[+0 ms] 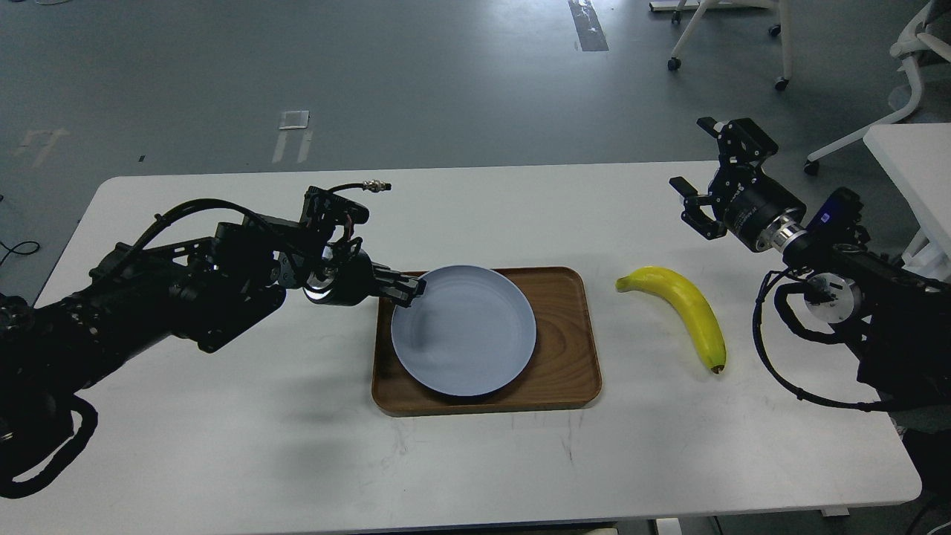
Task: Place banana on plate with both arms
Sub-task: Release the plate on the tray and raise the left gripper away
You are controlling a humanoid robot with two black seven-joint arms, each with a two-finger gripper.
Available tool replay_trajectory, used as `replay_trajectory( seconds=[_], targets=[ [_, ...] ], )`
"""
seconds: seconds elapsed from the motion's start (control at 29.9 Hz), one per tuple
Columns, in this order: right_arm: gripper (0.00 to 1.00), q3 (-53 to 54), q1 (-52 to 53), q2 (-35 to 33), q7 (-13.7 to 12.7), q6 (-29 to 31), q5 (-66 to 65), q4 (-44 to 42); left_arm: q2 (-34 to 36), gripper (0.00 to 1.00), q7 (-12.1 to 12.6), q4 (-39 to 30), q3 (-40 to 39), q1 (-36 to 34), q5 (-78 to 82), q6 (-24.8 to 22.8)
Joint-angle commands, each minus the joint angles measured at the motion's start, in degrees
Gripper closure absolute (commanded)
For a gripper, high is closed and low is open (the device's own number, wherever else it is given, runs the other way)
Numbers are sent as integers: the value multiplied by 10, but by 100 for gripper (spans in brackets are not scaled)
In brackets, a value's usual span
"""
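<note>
White table carries all things, with wide bare surface at the front. Brown tray lies in the middle; the plate rests on it, its left rim just inside the tray's left edge. Left gripper has its fingers clamped on that rim. Right gripper hovers with fingers apart, above the far right edge. Between tray and right arm the banana lies free on the table.

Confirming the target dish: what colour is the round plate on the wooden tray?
Plain pale blue-grey round matte plate, no pattern; clearest in the head view.
</note>
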Motion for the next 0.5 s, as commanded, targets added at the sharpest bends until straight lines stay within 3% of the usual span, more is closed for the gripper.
replay_trajectory(
  seconds=[0.0, 0.1, 0.13, 0.2, 0.47],
  targets=[
    [0, 0, 0, 0, 0, 0, 0, 0, -1, 91, 0, 2, -1, 0, -1, 0],
    [0, 0, 0, 0, 0, 0, 0, 0, -7, 32, 0, 1, -2, -2, -3, 0],
    [0, 0, 0, 0, 0, 0, 0, 0, -8, 28, 0, -1, -2, -3, -6, 0],
    [0, 0, 1, 0, 0, 0, 0, 1, -9, 5, 0, -3, -3, -8, -35, 0],
    [0, -18, 25, -17, 0, 0, -5, 9, 3, 2, 0, -16, -18, -30, -257, 0]
  ],
)
